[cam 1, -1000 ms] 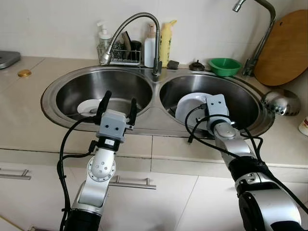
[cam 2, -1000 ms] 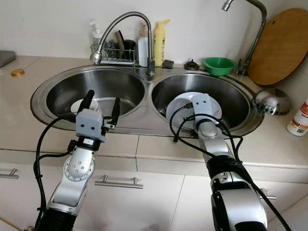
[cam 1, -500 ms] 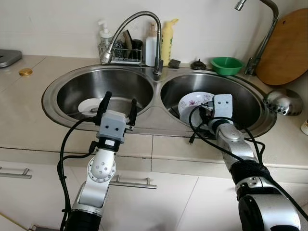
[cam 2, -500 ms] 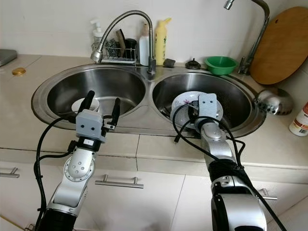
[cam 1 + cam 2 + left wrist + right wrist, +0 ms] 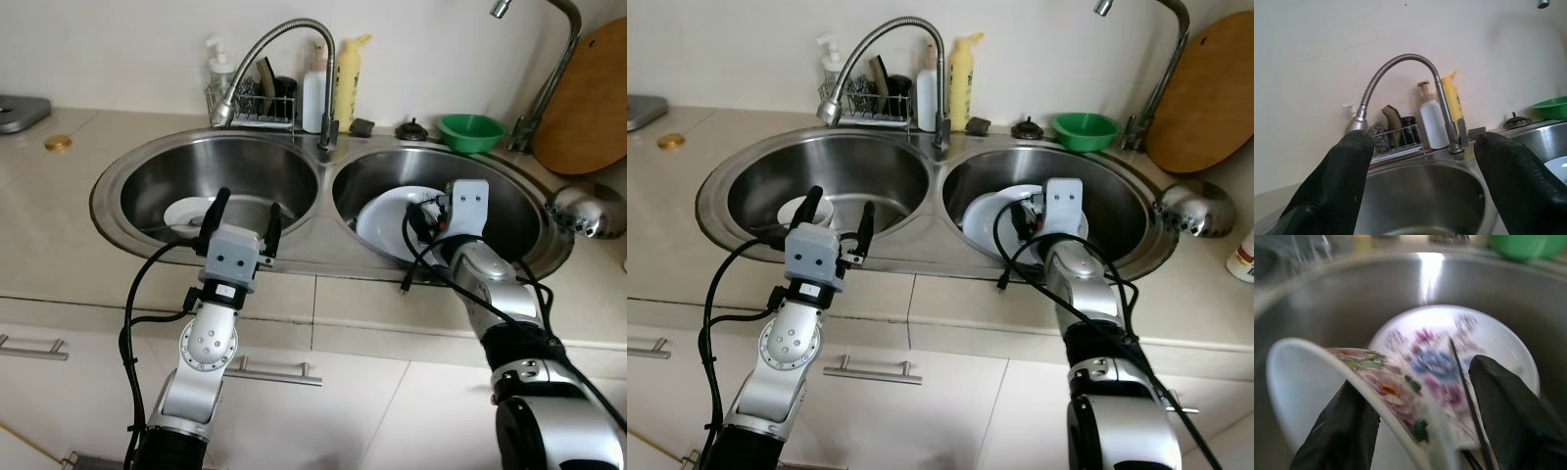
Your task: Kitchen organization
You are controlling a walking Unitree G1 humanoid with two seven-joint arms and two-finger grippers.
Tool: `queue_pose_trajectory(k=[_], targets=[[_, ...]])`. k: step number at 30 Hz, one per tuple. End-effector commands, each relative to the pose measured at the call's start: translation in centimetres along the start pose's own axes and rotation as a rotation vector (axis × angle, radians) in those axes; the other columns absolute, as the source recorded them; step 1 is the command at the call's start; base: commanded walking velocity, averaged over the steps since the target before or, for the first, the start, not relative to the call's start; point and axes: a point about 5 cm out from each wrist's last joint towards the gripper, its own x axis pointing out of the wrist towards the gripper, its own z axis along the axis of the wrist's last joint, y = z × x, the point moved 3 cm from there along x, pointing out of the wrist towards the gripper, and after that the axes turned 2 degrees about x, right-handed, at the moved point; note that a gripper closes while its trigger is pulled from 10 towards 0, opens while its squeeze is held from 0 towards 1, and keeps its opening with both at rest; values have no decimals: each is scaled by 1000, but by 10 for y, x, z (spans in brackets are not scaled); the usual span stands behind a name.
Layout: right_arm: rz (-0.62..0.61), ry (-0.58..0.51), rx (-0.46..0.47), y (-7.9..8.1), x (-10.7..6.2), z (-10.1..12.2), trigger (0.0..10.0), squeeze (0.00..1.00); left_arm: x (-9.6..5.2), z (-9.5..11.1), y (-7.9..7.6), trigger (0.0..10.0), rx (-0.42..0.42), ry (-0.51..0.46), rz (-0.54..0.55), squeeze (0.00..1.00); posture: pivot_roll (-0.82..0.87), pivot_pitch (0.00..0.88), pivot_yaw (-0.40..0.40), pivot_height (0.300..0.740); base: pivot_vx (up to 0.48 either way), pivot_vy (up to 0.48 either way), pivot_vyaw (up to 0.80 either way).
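The worktop (image 5: 59,245) is beige and carries a double steel sink (image 5: 323,201) that takes most of its width. A round wooden board (image 5: 588,108) leans against the wall at the back right corner of the worktop. A curved spring tap (image 5: 279,49) stands at the back edge of the sink, between the two basins, and a second tap (image 5: 549,73) rises near the wooden board.

In the right basin lies a white plate (image 5: 387,220), tilted against the front wall of the basin. The right gripper (image 5: 1422,431) is inside this basin, and in the right wrist view its fingers (image 5: 1508,406) are apart with the rim of a flowered plate (image 5: 1400,401) between them; a second flowered plate (image 5: 1449,357) lies behind it on the basin floor. I cannot tell if the fingers really press the rim.

The left gripper (image 5: 243,211) hovers above the front edge of the left basin, its two fingers apart and holding nothing. Behind it, on the floor of the left basin, sits a small white dish (image 5: 186,212).

At the back edge of the worktop stand a wire rack (image 5: 250,103), a white bottle (image 5: 313,93) and a yellow bottle (image 5: 345,83) close together. A green bowl (image 5: 470,132) sits behind the right basin. A small gold lid (image 5: 57,143) lies near the left edge of the worktop.
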Motion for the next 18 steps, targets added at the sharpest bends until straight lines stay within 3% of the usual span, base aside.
queue_pose_trajectory(k=[1,6,14,16,18], targets=[[17,49,-52,1,-1,-6,10000,0,1,-3,-2,10000,2,18,-11,0,46,0,-36,740,0,0,0],[62,113,-151,4,-3,-19,10000,0,0,-4,-3,10000,4,23,-15,0,43,0,-34,740,0,0,0],[246,161,-313,18,-13,-30,10000,0,0,-5,-5,10000,2,29,-28,0,39,0,-34,740,0,0,0],[318,190,-472,19,-21,-40,10000,0,0,-6,-6,10000,3,31,-30,0,37,0,-33,740,0,0,0],[318,193,-484,17,-22,-42,10000,0,0,-6,-6,10000,3,33,-31,0,37,0,-33,740,0,0,0]])
